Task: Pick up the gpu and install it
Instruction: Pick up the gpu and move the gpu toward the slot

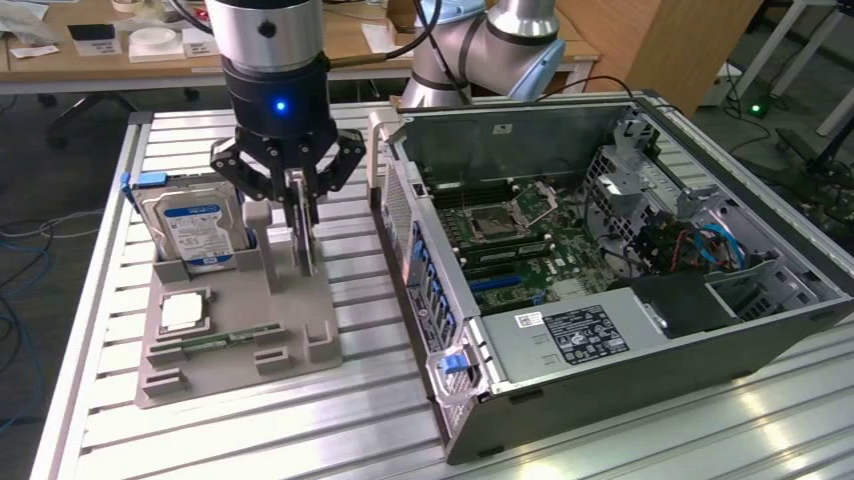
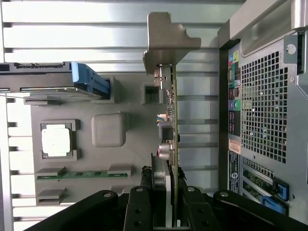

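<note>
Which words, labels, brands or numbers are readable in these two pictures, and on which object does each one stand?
Nothing can be read with certainty.
Blue label on the hard drive: print too small.
White-and-black label on the power supply: too small.
The orange sticker on the case's rear: blurred.
The gpu, held by the gripper: no print visible.

The end effector (image 1: pixel 302 215) is black, the gpu (image 2: pixel 168 110) greenish with silver bracket, the hard drive (image 1: pixel 198 228) blue-labelled, the fixture (image 1: pixel 227 340) grey.

Slatted aluminium table (image 1: pixel 360 420), grey parts holder (image 1: pixel 267 305) on it, open computer case (image 1: pixel 641 390) alongside
</note>
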You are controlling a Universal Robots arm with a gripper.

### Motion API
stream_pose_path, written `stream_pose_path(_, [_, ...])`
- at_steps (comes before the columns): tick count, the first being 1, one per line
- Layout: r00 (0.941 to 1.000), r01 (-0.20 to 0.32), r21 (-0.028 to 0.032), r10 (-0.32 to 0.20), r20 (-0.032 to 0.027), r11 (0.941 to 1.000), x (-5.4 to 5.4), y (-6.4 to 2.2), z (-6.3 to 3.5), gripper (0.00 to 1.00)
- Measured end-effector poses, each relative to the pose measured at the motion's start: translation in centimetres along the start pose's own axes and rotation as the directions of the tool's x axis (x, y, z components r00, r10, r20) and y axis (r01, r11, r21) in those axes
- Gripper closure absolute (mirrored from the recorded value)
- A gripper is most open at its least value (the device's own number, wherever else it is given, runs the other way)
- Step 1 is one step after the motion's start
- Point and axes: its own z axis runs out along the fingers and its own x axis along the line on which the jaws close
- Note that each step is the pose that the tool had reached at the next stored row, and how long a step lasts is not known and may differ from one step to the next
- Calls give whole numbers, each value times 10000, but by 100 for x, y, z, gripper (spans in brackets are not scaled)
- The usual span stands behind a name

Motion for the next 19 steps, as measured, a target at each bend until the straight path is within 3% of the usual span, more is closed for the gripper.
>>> stream_pose_path(19, [10000, 1, 2, -1, 1, 10000, -5, 5, -151, 72])
